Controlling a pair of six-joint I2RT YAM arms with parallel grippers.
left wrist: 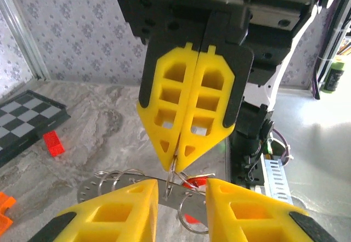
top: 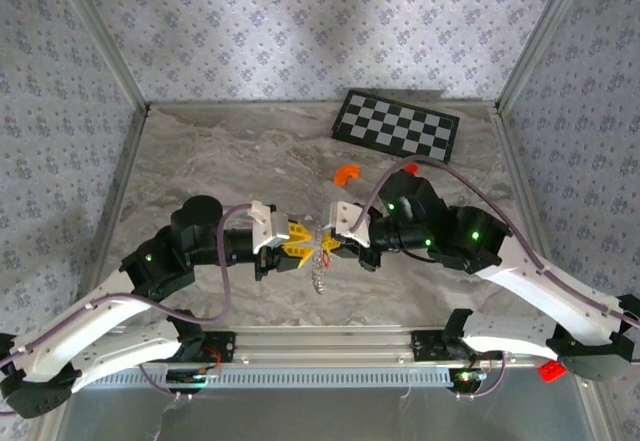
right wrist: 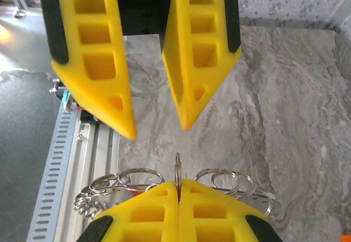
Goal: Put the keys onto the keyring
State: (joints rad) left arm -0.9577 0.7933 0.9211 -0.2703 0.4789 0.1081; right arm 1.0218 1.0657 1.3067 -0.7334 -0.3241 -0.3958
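The keyring (top: 318,273) hangs between the two grippers at the table's middle, its chain dangling below them. My right gripper (right wrist: 178,185) is shut on one thin silvery ring (right wrist: 177,168) of the keyring, edge-on between its fingertips. Facing it, my left gripper (right wrist: 158,130) stands open, its yellow fingers apart and touching nothing. In the left wrist view the right gripper (left wrist: 176,162) pinches that ring (left wrist: 172,172) above a flat metal strip carrying several rings. A small red key (left wrist: 196,182) shows just behind the strip, between the left gripper's (left wrist: 181,191) spread fingers.
A black-and-white checkered board (top: 396,124) lies at the back right. An orange curved piece (top: 346,172) and a red brick (top: 411,168) sit near it. The aluminium rail (top: 320,346) runs along the near edge, under both arms.
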